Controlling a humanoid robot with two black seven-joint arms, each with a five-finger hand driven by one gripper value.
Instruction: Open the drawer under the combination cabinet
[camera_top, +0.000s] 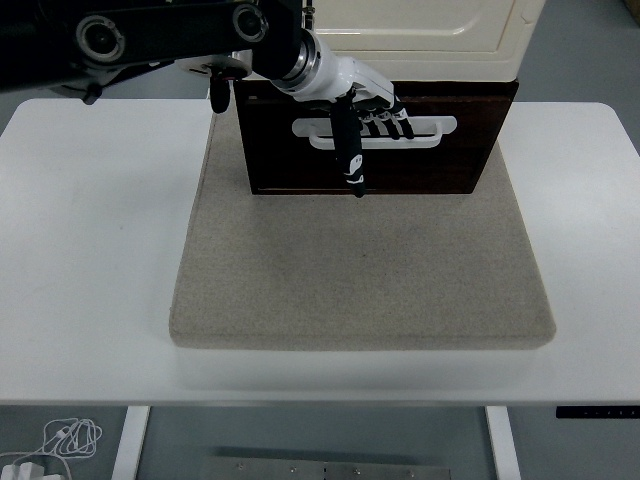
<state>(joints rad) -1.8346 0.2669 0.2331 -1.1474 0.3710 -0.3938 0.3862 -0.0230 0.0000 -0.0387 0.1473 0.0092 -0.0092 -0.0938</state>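
**Step: Pulling the Drawer**

The left hand (365, 105) has its fingers (385, 118) hooked into the white handle (432, 131) of the drawer (440, 165); thumb outside. The drawer sits under the cabinet (420, 40). Next: pull straight toward the near edge.

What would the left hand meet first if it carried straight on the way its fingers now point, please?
Probably the drawer front: the left hand has its fingers at the white handle slot, reaching into it. Depth is unclear from above.

White table (90, 250) in front of me, with one mat on it.
A beige felt mat (360, 270) lies flat across its middle; the cabinet (420, 35) stands on the mat's far part.
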